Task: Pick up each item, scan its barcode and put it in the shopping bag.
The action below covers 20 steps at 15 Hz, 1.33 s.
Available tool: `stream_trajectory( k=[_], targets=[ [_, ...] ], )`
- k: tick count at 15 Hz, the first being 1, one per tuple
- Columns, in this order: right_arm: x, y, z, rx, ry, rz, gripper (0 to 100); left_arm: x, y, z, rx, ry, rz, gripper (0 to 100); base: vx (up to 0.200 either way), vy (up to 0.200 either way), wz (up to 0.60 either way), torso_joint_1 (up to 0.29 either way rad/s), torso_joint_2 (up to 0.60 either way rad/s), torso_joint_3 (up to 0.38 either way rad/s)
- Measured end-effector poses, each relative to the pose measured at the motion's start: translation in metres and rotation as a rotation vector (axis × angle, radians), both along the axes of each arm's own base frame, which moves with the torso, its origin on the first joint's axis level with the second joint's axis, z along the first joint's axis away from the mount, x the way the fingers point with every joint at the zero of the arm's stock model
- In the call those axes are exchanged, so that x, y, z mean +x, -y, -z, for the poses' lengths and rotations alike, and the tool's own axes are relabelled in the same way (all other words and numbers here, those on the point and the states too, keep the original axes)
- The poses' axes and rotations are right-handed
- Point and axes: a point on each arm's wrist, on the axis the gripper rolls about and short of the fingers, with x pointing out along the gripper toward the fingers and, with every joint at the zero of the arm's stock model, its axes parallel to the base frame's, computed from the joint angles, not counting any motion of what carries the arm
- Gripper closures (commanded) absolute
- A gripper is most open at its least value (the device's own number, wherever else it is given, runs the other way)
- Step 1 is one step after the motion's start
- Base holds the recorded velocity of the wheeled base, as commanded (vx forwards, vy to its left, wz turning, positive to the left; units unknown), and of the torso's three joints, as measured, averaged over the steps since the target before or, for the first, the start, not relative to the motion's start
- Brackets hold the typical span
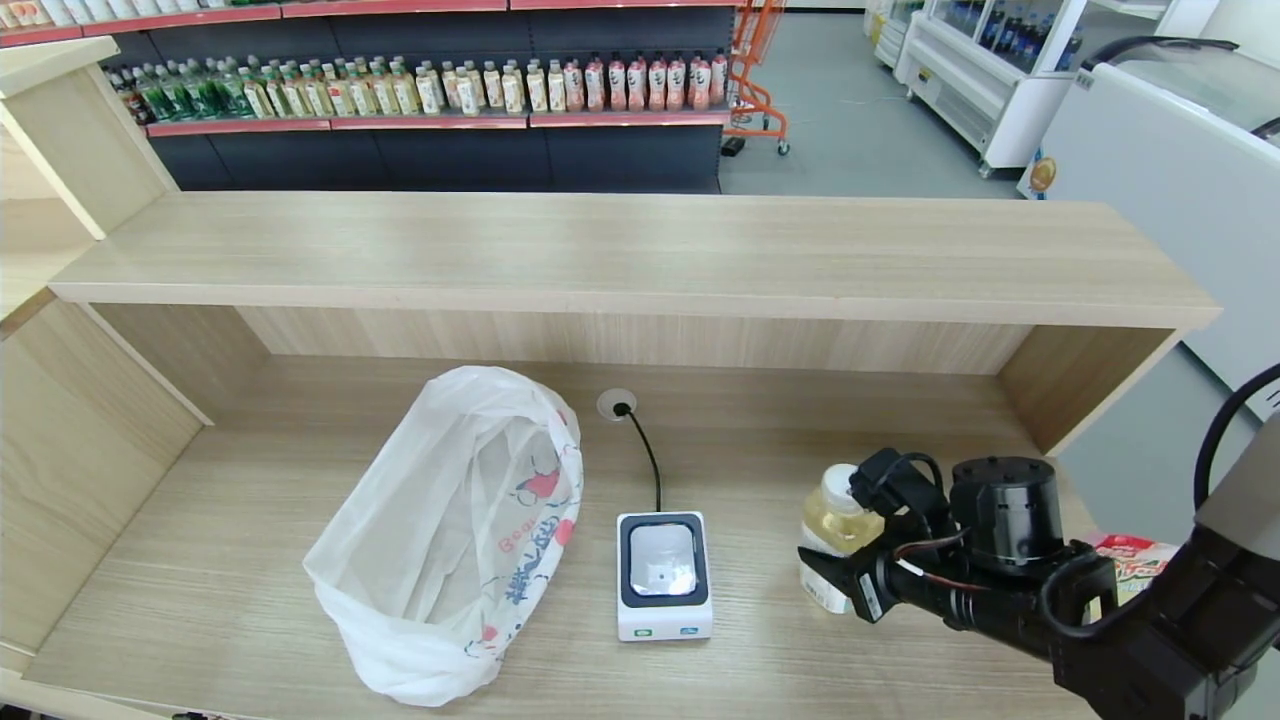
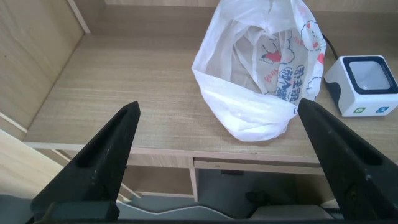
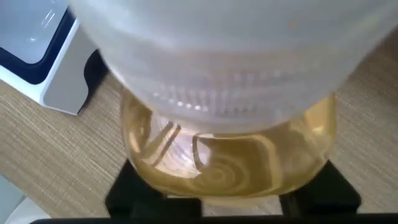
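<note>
Wood surface [image 1: 250, 600], recessed under a raised ledge. White shopping bag [image 1: 450, 540] stands near-left, mouth open. Scanner [image 1: 664, 575] just right of the bag, window up, black cable [image 1: 645, 450] running to the far side. Bottle [image 1: 835, 510] w/ yellow liquid sits right of the scanner, upright. R gripper [image 1: 848, 535] jaws closing around its body. L gripper [image 2: 217, 107] is near the bag, jaws wide apart, holding nothing. Red/white snack pack [image 1: 1135, 560] at far right, partly behind the R arm.

Golden bottle [image 1: 838, 522], seemingly upright, beside scanner [image 1: 664, 575]
</note>
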Motion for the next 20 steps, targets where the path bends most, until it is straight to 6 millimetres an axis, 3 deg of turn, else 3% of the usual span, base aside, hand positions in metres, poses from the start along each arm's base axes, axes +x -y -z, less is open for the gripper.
stream_trajectory(
  k=[10, 15, 20],
  targets=[
    [0.006, -0.005, -0.009, 0.035, 0.037, -0.023, 100, 0.0, 0.0, 0.0, 0.0, 0.0, 0.0, 0, 0.0, 0.0, 0.0, 0.0, 0.0, 0.0],
    [-0.01, 0.0, -0.044, 0.208, 0.026, -0.219, 100, 0.0, 0.0, 0.0, 0.0, 0.0, 0.0, 0, 0.0, 0.0, 0.0, 0.0, 0.0, 0.0],
    [-0.041, 0.013, -0.087, 0.421, -0.071, -0.481, 100, 0.0, 0.0, 0.0, 0.0, 0.0, 0.0, 0, 0.0, 0.0, 0.0, 0.0, 0.0, 0.0]
  ],
)
